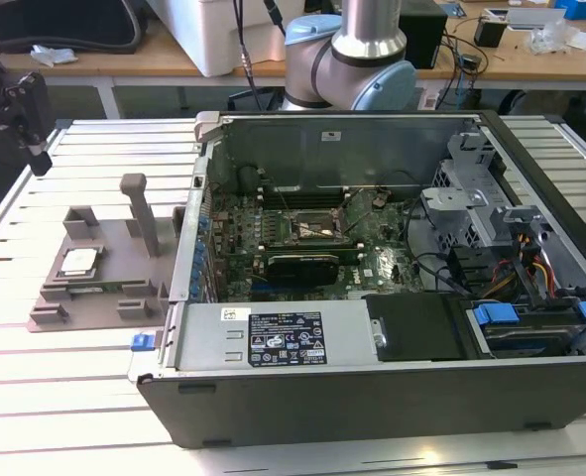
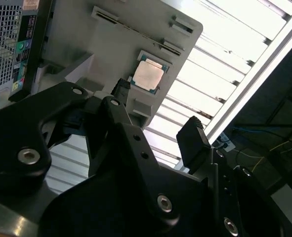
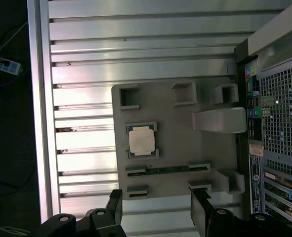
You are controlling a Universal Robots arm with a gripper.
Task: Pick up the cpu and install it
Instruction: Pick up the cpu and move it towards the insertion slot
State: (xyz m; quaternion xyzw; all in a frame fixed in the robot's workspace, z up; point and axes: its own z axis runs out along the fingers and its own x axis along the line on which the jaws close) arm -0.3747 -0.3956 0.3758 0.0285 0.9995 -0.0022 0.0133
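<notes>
Robot posture. The arm (image 1: 364, 40) shows in the exterior view as a silver tube standing upright on a grey-blue joint. The black gripper (image 3: 158, 213) shows in both wrist views, its two fingers (image 2: 191, 140) spread wide apart with nothing between them.

Slatted aluminium table (image 1: 55, 382), with a grey fixture tray (image 1: 114, 266) beside an open computer case (image 1: 372, 407) on it.

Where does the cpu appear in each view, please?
Exterior view: cpu on the grey holder plate, to the exterior view's left of the computer case.
First wrist view: cpu in a recess of the plate.
Second wrist view: cpu in that recess of the plate.
Shared landmark: the grey holder plate.
</notes>
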